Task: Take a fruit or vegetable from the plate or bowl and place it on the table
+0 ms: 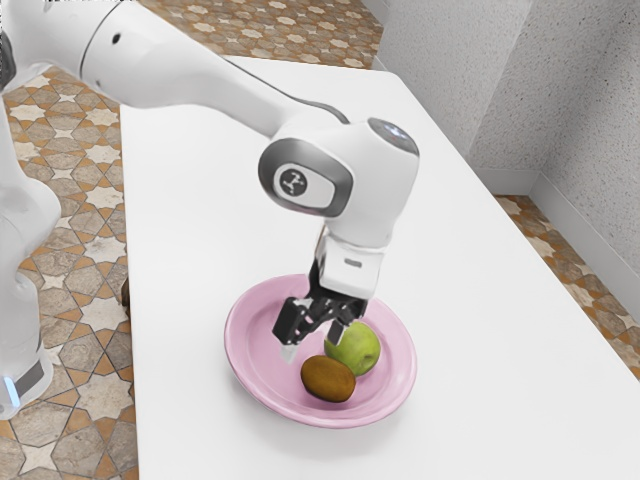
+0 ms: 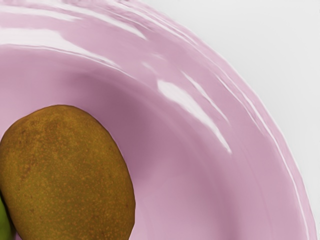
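A white robot arm [image 1: 190,70] suspends its black two-finger hand [image 1: 313,343] over a round, glossy pink plate [image 1: 252,345] on a smooth white worktop [image 1: 200,200]. The hand is released, its fingers parted and grasping nothing. On the exterior view's clock face, an oval brown fruit with speckled skin [image 1: 328,380] lies toward 5 o'clock from the plate's centre, and a round, shiny green fruit [image 1: 356,345] sits toward 3 o'clock, just beside it. Both fruits rest inside the plate's rim.
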Controlling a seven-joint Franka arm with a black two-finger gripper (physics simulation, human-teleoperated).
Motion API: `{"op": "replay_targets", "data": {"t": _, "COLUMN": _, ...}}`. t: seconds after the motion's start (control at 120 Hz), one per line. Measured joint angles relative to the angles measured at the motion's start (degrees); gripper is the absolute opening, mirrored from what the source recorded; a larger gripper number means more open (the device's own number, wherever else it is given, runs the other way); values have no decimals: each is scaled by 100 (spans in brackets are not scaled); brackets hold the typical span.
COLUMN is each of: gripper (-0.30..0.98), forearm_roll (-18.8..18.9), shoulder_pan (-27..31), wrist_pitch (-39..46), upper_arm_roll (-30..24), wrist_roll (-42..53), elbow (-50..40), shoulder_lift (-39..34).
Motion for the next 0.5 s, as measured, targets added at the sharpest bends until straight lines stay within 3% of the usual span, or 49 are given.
{"op": "replay_targets", "data": {"t": 0.5, "gripper": 68, "forearm_roll": -121, "shoulder_pan": 86, "wrist_pitch": 172, "upper_arm_roll": 304, "wrist_roll": 150, "elbow": -377, "shoulder_lift": -38}}
